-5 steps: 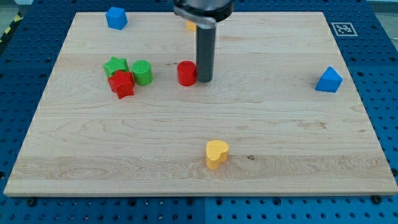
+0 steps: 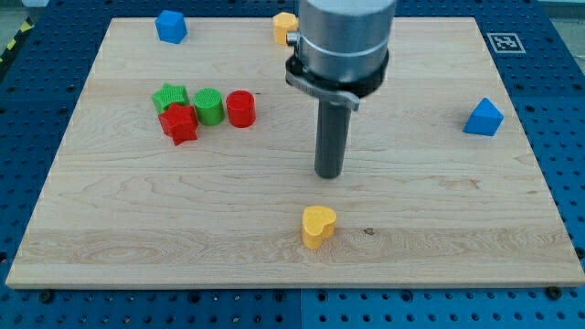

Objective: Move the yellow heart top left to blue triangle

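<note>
The yellow heart (image 2: 318,225) lies near the view's bottom centre of the wooden board (image 2: 439,210). The blue triangle (image 2: 483,118) sits at the view's right. My tip (image 2: 328,174) is just above the heart, a short gap from it and not touching, and well left of the blue triangle. The rod's body hides part of the board's top centre.
A red cylinder (image 2: 240,108) stands next to a green cylinder (image 2: 208,105), a green star (image 2: 170,96) and a red star (image 2: 179,122) at the left. A blue block (image 2: 170,26) is top left. A second yellow block (image 2: 284,27) shows at the top, partly hidden by the arm.
The red cylinder has shifted left, now beside the green cylinder. My tip has moved down and a little right, from beside the red cylinder to just above the yellow heart.
</note>
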Controlling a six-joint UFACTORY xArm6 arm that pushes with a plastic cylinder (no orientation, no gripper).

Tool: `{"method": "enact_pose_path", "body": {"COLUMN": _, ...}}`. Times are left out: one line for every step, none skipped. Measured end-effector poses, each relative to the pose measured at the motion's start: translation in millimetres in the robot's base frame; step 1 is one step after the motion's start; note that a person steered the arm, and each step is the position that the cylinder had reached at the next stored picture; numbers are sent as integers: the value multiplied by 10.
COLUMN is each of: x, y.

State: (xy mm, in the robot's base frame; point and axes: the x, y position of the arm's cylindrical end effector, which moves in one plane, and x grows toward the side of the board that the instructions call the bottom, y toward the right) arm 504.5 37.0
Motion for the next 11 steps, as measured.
{"method": "enact_pose_path", "body": {"x": 242, "y": -346}}
{"method": "enact_pose_path", "body": {"x": 463, "y": -707}}
{"method": "enact_pose_path", "body": {"x": 850, "y": -492}}
{"method": "enact_pose_path", "body": {"x": 963, "y": -88}}
{"method": "enact_pose_path", "body": {"x": 963, "y": -41}}
{"method": "enact_pose_path", "body": {"x": 951, "y": -91}}
{"method": "enact_pose_path", "body": {"x": 947, "y": -102}}
{"method": "enact_pose_path", "body": {"x": 841, "y": -102}}
{"method": "enact_pose_path", "body": {"x": 580, "y": -74}}
{"method": "enact_pose_path", "body": {"x": 480, "y": 148}}
{"method": "enact_pose_path", "body": {"x": 386, "y": 399}}
